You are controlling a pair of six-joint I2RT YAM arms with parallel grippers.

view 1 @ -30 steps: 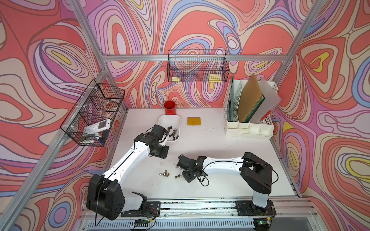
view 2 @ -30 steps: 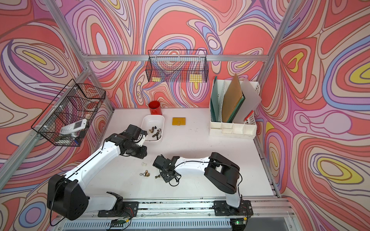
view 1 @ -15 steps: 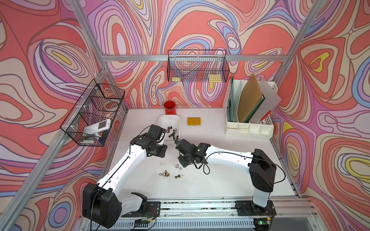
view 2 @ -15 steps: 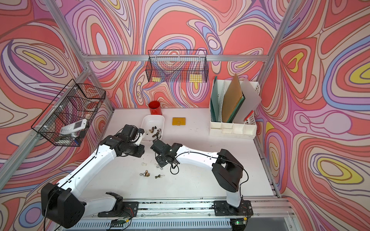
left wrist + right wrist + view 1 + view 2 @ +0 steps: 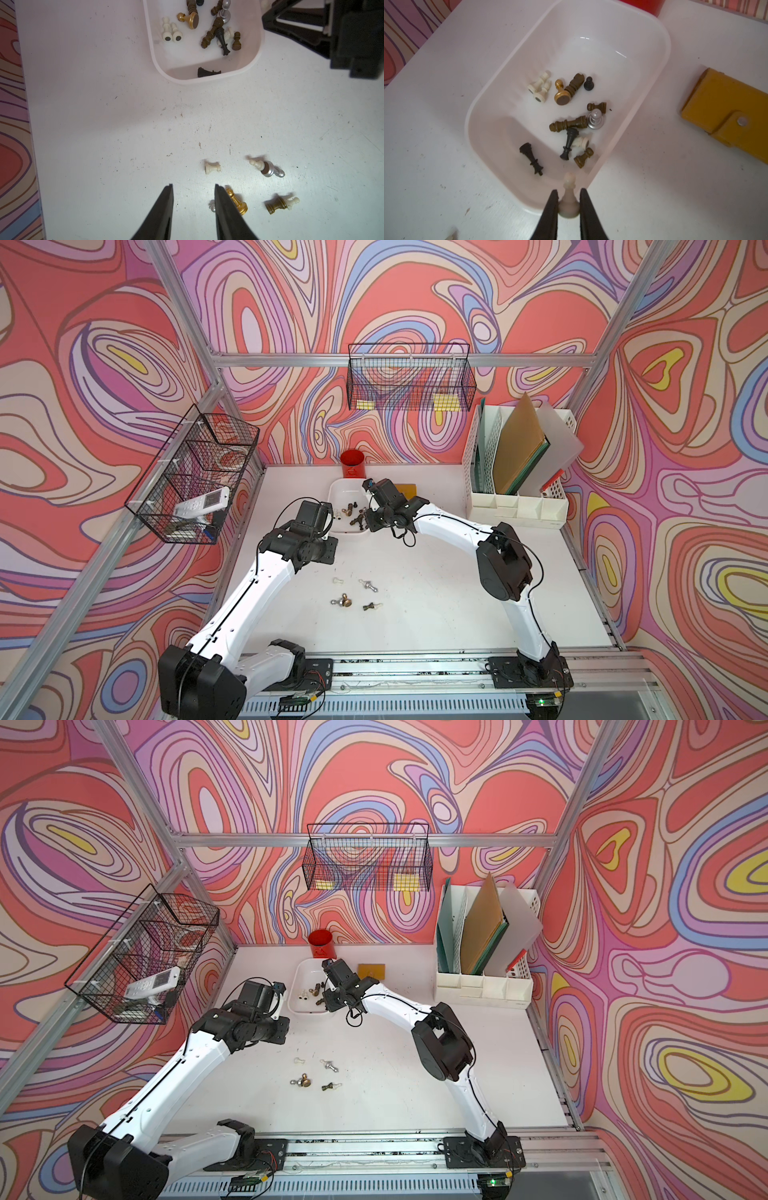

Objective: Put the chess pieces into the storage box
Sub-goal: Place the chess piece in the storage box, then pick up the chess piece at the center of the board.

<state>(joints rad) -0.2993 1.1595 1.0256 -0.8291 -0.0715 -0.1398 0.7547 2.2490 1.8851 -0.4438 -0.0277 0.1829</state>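
While the right gripper (image 5: 366, 519) is reaching over an edge of the storage box (image 5: 336, 489), a shallow white tray with rounded corners at the far side of the table (image 5: 436, 580) in both top views, tiny turned chess pieces (image 5: 354, 521) are lying inside it. A few loose pieces (image 5: 345, 602) are lying well apart, nearer the arms' bases. In the left wrist view, the left gripper (image 5: 193, 186) is hanging spread and empty above the table, a gold piece (image 5: 239, 202) showing partly behind one finger. In the right wrist view, the right gripper is pinching a pale pawn (image 5: 569, 197) by its round base over the box's rim. About a dozen black, brown, cream, gold and silver pieces are lying tumbled inside. A second ago that gripper was working low among the loose pieces; now it is stretching out to the box.
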